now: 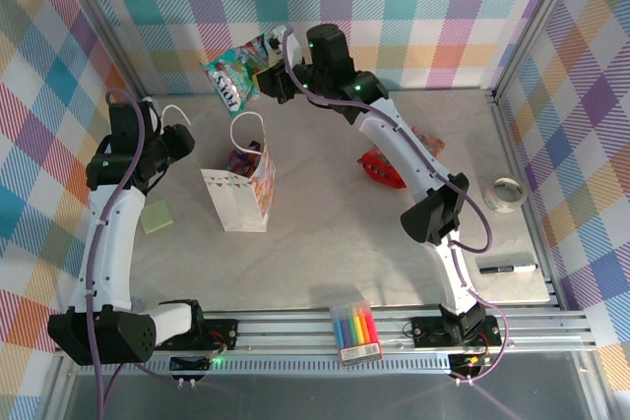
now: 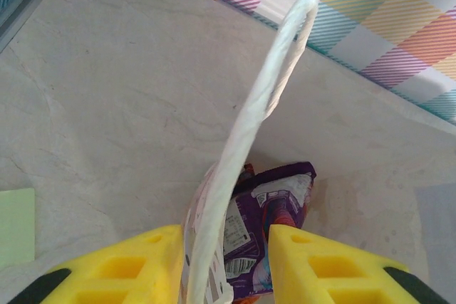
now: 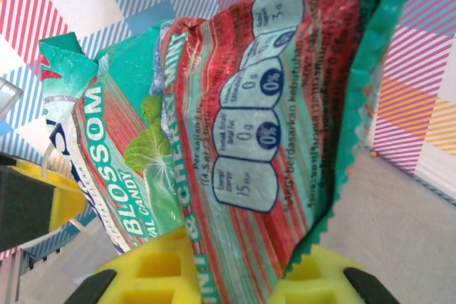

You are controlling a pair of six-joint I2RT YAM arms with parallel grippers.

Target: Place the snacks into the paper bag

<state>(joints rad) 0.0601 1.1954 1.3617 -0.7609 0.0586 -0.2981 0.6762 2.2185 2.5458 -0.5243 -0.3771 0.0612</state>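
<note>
Top external shows right arm (image 1: 394,145) raised, its pincer (image 1: 268,76) clamped on teal packet (image 1: 232,74).

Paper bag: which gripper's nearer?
Left. The left gripper straddles the cord handle of the paper bag; the right gripper is apart, farther back, clamping a teal-and-white packet.

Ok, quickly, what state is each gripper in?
Left gripper: white cord handle between its fingers, grip cannot be told.
Right gripper: shut on the teal plastic candy packet.
</note>
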